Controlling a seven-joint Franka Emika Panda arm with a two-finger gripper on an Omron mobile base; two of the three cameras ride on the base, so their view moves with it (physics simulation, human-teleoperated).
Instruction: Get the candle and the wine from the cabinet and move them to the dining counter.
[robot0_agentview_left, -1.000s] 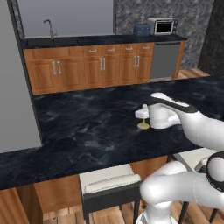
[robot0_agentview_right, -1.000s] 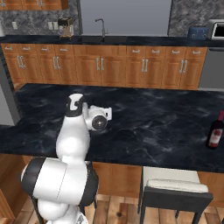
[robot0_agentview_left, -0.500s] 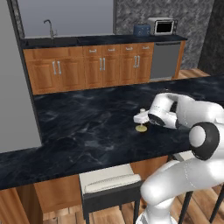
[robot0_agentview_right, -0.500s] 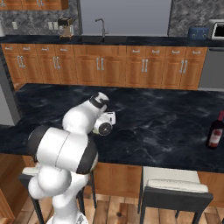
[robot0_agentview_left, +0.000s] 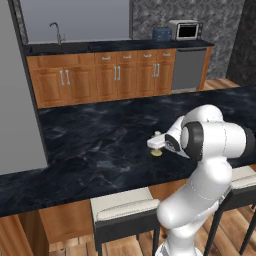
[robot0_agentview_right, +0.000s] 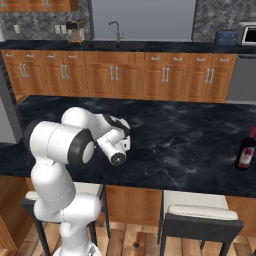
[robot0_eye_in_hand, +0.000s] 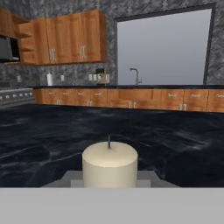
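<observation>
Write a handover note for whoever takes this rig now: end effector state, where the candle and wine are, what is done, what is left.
End effector: shut on the candle, low over the dining counter. The candle's brass base sits at the stone surface; I cannot tell whether it is fully resting.
Wine: upright on the dining counter, near its right end in the right base view, apart from the arm.
Done: both items are out of the cabinet and at the dining counter.
Left: likely just open the end effector, confirm the candle stands, and draw the arm back.
</observation>
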